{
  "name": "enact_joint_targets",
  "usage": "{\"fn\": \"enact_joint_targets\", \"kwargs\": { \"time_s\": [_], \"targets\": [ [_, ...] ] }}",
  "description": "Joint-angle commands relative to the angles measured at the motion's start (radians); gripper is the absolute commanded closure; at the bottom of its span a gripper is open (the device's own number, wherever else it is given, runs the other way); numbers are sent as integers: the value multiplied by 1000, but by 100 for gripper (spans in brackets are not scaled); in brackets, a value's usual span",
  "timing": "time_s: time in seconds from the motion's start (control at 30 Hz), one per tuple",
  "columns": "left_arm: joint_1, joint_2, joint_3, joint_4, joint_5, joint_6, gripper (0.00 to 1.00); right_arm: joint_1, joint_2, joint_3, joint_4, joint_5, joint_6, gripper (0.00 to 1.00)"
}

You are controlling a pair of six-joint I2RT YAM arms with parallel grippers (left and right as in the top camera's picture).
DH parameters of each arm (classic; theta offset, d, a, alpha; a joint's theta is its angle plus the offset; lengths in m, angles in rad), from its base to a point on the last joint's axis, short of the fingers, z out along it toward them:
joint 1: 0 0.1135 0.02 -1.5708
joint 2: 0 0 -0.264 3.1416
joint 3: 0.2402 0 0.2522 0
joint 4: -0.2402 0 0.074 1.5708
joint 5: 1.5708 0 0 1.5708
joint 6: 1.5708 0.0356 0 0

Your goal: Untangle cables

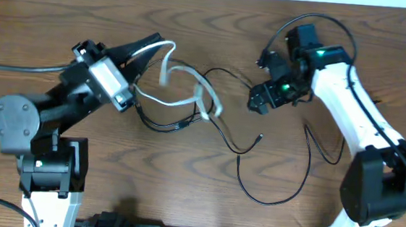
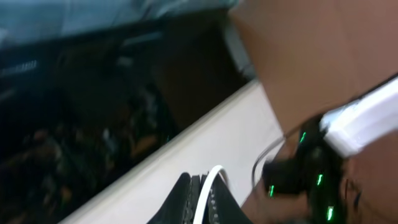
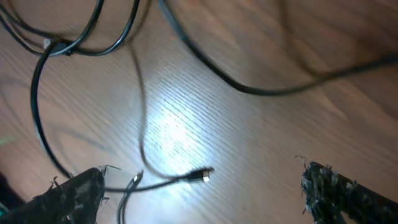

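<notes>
Overhead, the left arm (image 1: 66,95) is stretching diagonally toward the far edge of the table (image 1: 181,206), its left gripper (image 1: 148,47) clamping the white cable (image 1: 184,72). The right gripper (image 1: 258,100) is hanging wide open, empty, above black cables (image 1: 268,203) sprawling mid-table.

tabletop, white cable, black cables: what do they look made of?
table: wood or wood-look laminate, matte; visible grain lines.
white cable: likely smooth plastic or rubber jacket; holds soft loops.
black cables: thin plastic-looking jacket, slight sheen; one ends in a small metallic-looking plug.
</notes>
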Motion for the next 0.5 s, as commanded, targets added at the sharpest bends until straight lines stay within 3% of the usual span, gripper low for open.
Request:
{"fn": "enact_joint_targets", "kwargs": {
  "time_s": [0.0, 0.2, 0.3, 0.47],
  "targets": [
    [3, -30, 18, 76, 79, -114, 93, 31, 23, -2, 18, 8, -19, 1],
    [3, -58, 18, 80, 80, -116, 93, 50, 26, -2, 49, 19, -14, 1],
    [3, -42, 18, -16, 79, -93, 93, 61, 26, -2, 56, 19, 5, 1],
    [3, 45, 17, -218, 61, 49, 92, 100, 25, -2, 57, 20, 19, 1]
  ]
}}
